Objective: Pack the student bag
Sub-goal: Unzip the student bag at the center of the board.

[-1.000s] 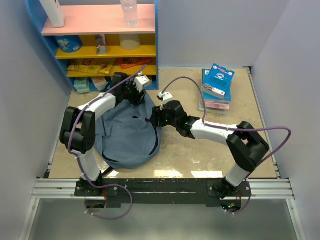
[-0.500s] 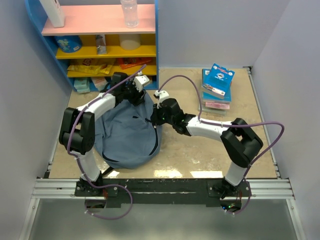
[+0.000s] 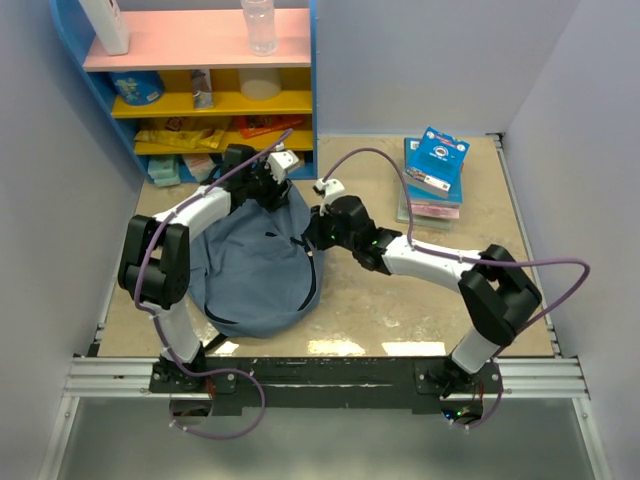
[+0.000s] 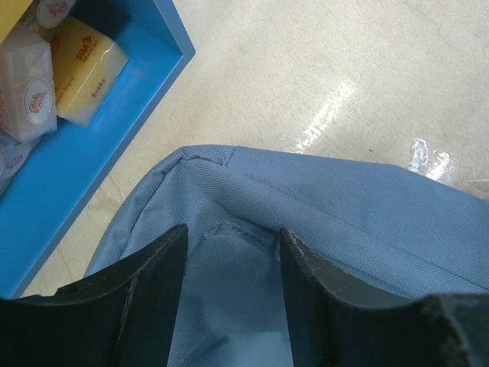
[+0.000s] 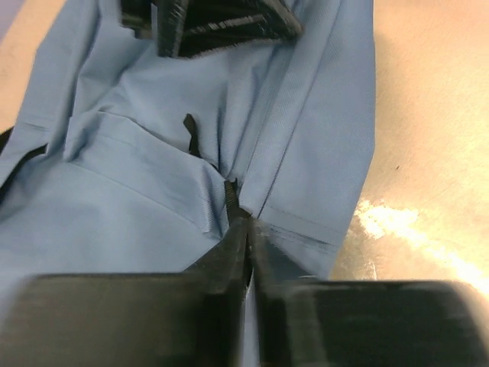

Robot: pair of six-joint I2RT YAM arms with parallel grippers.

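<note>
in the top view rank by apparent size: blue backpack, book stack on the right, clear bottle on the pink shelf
Largest: backpack.
Then: book stack.
Smallest: clear bottle, though the frame edge cuts off its top.

Lying slumped and nearly flat on the left part of the beige tabletop (image 3: 400,310): a soft slate-blue student bag (image 3: 250,275). Spreading broad and rounded toward the near edge, narrowing and bunching toward the far side. Creasing into loose folds across the upper fabric. Showing a black zipper (image 5: 228,197) running down the right-hand seam, dark strap webbing (image 3: 216,326) peeking out underneath.
</note>
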